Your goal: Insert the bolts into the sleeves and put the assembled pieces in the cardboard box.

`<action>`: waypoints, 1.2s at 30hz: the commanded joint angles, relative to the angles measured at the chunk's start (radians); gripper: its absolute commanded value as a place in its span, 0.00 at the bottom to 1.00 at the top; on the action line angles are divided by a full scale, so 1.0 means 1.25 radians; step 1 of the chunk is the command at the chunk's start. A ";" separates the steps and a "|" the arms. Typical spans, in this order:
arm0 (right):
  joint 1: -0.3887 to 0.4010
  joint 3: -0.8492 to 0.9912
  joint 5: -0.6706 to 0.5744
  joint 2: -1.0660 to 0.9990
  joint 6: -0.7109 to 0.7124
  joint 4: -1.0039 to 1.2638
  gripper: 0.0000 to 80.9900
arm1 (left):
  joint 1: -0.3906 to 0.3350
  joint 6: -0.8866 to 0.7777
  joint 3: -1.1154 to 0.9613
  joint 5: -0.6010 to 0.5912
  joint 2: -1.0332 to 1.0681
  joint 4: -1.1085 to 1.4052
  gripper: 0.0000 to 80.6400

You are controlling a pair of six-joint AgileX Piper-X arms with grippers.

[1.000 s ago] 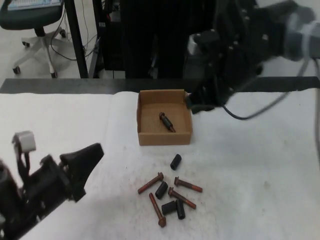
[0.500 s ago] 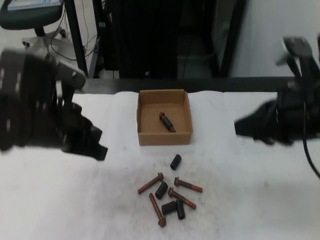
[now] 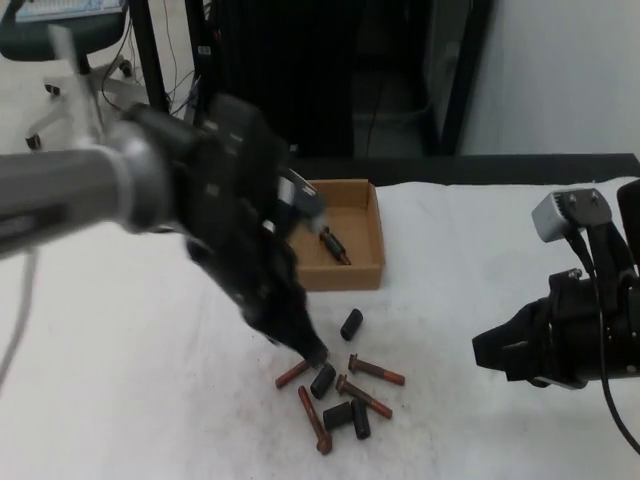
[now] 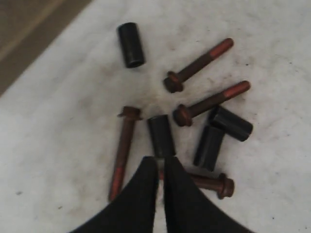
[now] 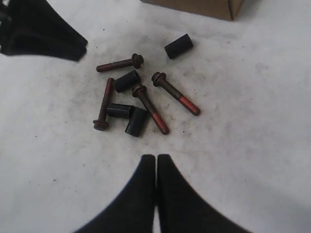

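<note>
Several rust-red bolts (image 3: 377, 370) and black sleeves (image 3: 351, 323) lie loose on the white cloth in front of the cardboard box (image 3: 296, 273). One assembled bolt and sleeve (image 3: 335, 243) lies inside the box. My left gripper (image 3: 315, 352) hangs at the pile's left edge. In the left wrist view it (image 4: 160, 165) is shut and empty, its tips just short of a black sleeve (image 4: 161, 136) with a bolt (image 4: 124, 150) beside it. My right gripper (image 5: 156, 160) is shut and empty, to the right of the pile (image 5: 136, 104); the high view shows it (image 3: 480, 352) low over the cloth.
The white cloth (image 3: 120, 400) covers the bench, with open room left and right of the pile. A dark bench edge (image 3: 500, 165) runs behind the box. An office chair (image 3: 60, 40) and dark frames stand in the room beyond.
The left arm swung from the left side across the bench, coming down at the pile. The right arm left the box, went to the right side, and now sits lower there.
</note>
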State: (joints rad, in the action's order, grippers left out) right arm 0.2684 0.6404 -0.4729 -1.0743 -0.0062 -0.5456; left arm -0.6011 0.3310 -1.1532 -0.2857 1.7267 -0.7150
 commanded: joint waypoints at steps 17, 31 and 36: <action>0.000 0.001 -0.011 0.005 -0.023 0.003 0.01 | -0.025 0.074 -0.038 0.192 0.053 -0.001 0.45; 0.000 0.001 -0.034 0.005 -0.044 -0.006 0.01 | -0.021 0.118 -0.042 0.199 0.119 0.001 0.45; 0.000 0.001 -0.034 0.005 -0.044 -0.015 0.01 | -0.021 0.118 -0.044 0.199 0.143 0.003 0.45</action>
State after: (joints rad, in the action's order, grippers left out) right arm 0.2684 0.6392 -0.5004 -1.0743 -0.0536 -0.5581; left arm -0.6288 0.4758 -1.2007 -0.0454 1.9046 -0.7094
